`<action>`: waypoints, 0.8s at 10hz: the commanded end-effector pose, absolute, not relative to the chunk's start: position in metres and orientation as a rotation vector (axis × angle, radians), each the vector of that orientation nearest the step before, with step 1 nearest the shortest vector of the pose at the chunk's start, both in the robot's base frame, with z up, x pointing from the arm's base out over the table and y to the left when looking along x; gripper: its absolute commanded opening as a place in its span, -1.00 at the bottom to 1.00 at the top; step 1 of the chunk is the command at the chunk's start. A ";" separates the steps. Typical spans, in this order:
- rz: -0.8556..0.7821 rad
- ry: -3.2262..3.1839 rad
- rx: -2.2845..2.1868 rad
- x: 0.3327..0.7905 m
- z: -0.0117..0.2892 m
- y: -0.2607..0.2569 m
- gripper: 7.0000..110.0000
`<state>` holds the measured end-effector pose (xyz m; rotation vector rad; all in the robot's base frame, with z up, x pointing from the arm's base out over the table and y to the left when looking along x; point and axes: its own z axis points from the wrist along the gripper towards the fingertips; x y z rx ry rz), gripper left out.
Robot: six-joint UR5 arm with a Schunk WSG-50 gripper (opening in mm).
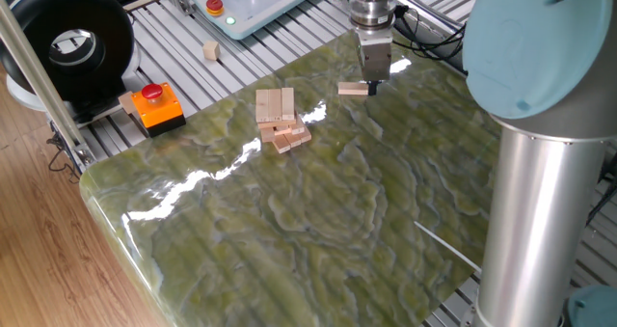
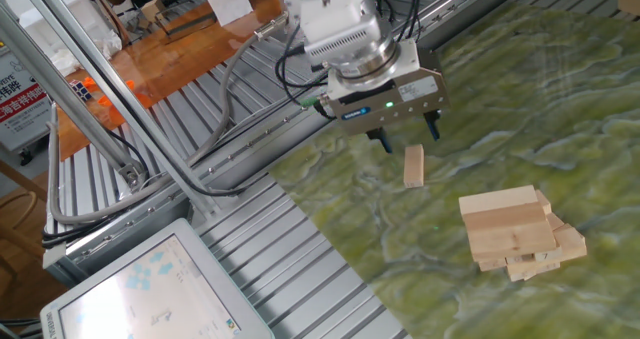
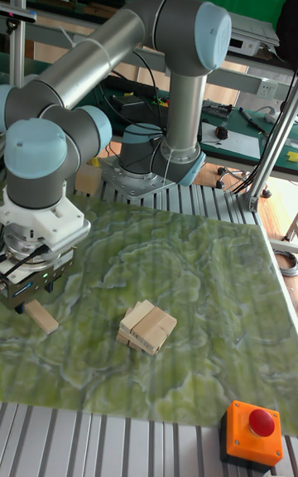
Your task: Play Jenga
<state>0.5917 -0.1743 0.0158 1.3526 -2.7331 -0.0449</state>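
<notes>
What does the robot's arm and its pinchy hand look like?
The arm is made of silver-grey tubes with round light-blue caps on the joints. Black and grey cables run along its wrist. The gripper has a pale boxy body, a tiny green light and two short dark fingers.
</notes>
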 end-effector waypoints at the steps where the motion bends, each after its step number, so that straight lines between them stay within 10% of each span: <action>1: -0.023 -2.849 1.338 0.619 0.042 -0.157 0.15; 8: 0.039 -2.981 1.202 0.687 0.080 -0.088 0.15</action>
